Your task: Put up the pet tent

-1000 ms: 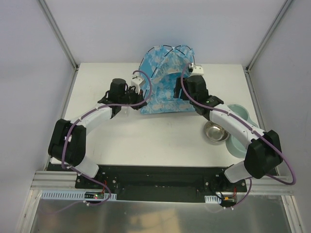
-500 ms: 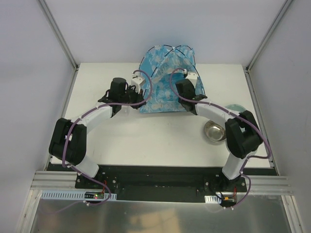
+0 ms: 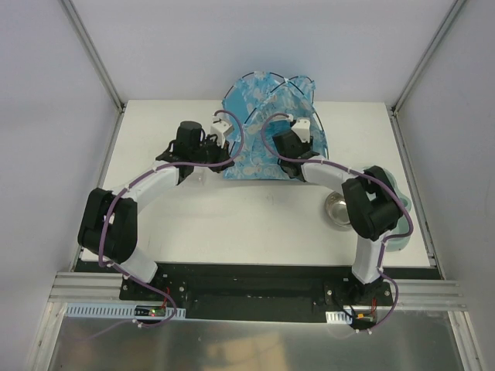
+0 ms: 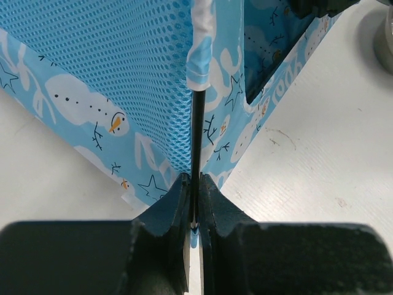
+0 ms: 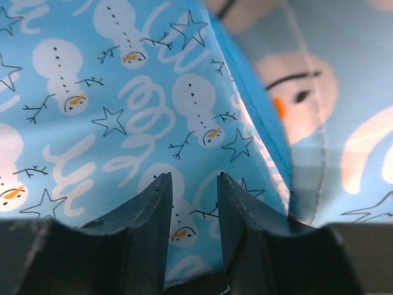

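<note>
**Holding the pole while the far side was seated**

The pet tent [image 3: 267, 97] stood at the back middle of the table [image 3: 247, 224], its dome up and its black poles crossing over the top. The left gripper [image 4: 194, 181] was clenched on a bare stretch of one thin pole [image 4: 196, 135], just under the white sleeve where the pole entered the fabric at the tent's near left corner. The right gripper [image 5: 193, 178] was against the printed fabric on the tent's right side. Its fingers were a narrow gap apart, and whether any cloth was pinched between them could not be told.

The step appeared to be bracing one pole while the other arm shaped or seated the right side. To do it well, the left grip would best stay firm and still, so the bowed pole could not spring out or twist. The right arm's push would best be slow and aimed along the pole sleeve, not into the loose fabric, which would only dent. Both arms needed to work against each other gently, because too much pressure could slide the light tent off toward the back edge. The metal bowl [image 3: 334, 210] lay well apart on the right, out of the way.
</note>
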